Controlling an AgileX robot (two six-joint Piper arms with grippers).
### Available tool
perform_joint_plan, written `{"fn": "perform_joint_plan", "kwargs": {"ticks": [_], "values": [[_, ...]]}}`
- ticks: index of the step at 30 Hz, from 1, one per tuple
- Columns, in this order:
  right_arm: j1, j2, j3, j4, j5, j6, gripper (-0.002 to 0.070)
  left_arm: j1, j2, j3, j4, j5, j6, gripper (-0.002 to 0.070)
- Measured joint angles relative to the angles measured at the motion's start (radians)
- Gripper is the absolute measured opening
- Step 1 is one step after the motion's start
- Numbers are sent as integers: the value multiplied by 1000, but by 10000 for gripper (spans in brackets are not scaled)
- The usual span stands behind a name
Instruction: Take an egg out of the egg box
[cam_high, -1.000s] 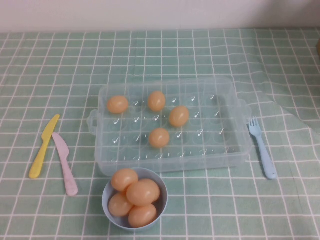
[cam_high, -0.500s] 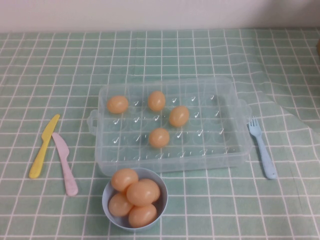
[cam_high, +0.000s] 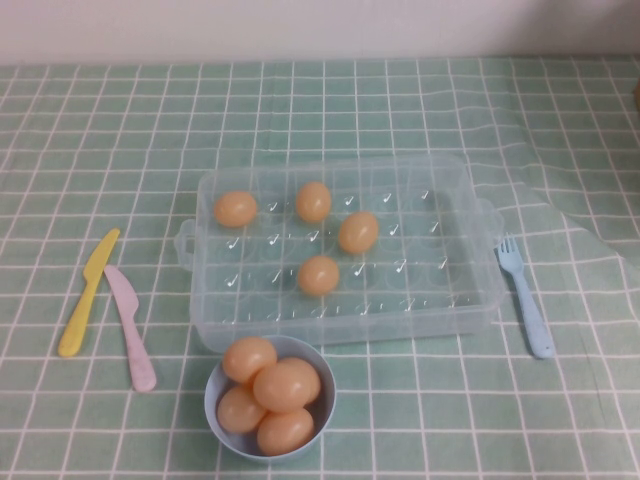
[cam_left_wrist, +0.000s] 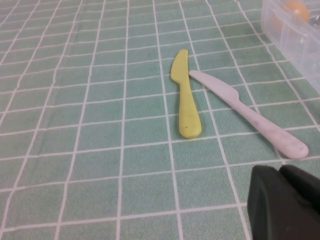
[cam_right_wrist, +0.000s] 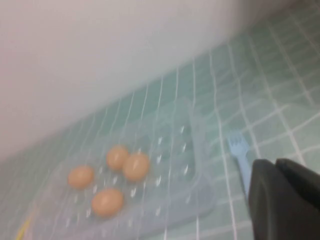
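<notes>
Taking the egg box (cam_high: 335, 250) as the landmark, it sits in the middle of the bench (cam_high: 100, 120), which is covered in a green checked cloth.

To the left of the egg box lie two plastic knives side by side: a yellow knife (cam_high: 88, 292) on the outside and a pink knife (cam_high: 130, 327) closer to the box, their blade ends nearly touching. The left end effector (cam_left_wrist: 285, 202) appears only in its own wrist view, as a dark shape low over the cloth near the pink knife's handle; it is closed, and it has hold of nothing that can be seen.

Inside the egg box, four eggs rest in the shallow cups: one in the far left corner (cam_high: 234, 209), one in the far row further right (cam_high: 313, 201), one just right of the middle (cam_high: 357, 232) and one nearer the front (cam_high: 318, 275). Just in front of the box, close to its front wall, stands a light-blue bowl (cam_high: 322, 415) heaped with four more eggs.

To the right of the egg box lies a blue fork (cam_high: 525, 295), tines pointing away. The right end effector (cam_right_wrist: 287, 197) hangs above the bench on that side, fully closed and empty.
</notes>
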Motion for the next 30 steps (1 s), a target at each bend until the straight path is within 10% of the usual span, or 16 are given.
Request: {"fn": "perform_joint_plan", "kwargs": {"ticks": [10,20,30], "values": [[0,481,-434,-210,564,-31,-17,0,0,0,0,0,0,-4],[14,907,-682,-248,702,-156,-17,0,0,0,0,0,0,-5],[349,1318,-1004,-299,702,-182,-17,0,0,0,0,0,0,-4]]}}
